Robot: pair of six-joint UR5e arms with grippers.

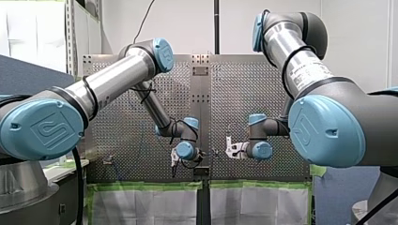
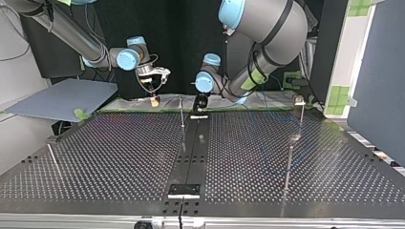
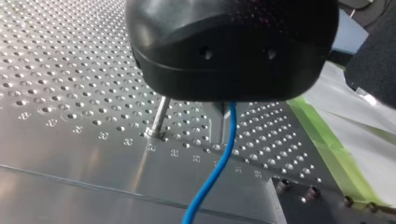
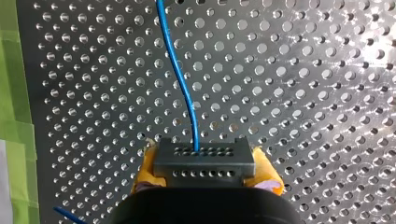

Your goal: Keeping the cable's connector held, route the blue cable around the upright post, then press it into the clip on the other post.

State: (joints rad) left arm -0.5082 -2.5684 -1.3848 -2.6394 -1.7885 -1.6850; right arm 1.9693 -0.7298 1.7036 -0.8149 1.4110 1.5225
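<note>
My right tool (image 4: 205, 173) has its yellow pads (image 4: 264, 171) closed on the dark grey rectangular connector (image 4: 204, 161). The thin blue cable (image 4: 180, 79) runs away from the connector over the perforated metal counter (image 4: 303, 93). In the left wrist view the cable comes out from under the black body of my left tool (image 2: 201, 101), just beside the thin upright metal post (image 3: 161, 116). I cannot tell if this tool grips the cable or only guides it, because the body hides the fingers.

I judge that the step in hand is the routing around this post. To do it well, my left arm should lead the cable low around the post and hold it a little tight. My right tool should not pull on the connector.

The top view shows the second post (image 2: 302, 117), at its far right, with the small clip (image 2: 299, 99) on top, well apart from both tools. Only the wrist views show the cable clearly.
</note>
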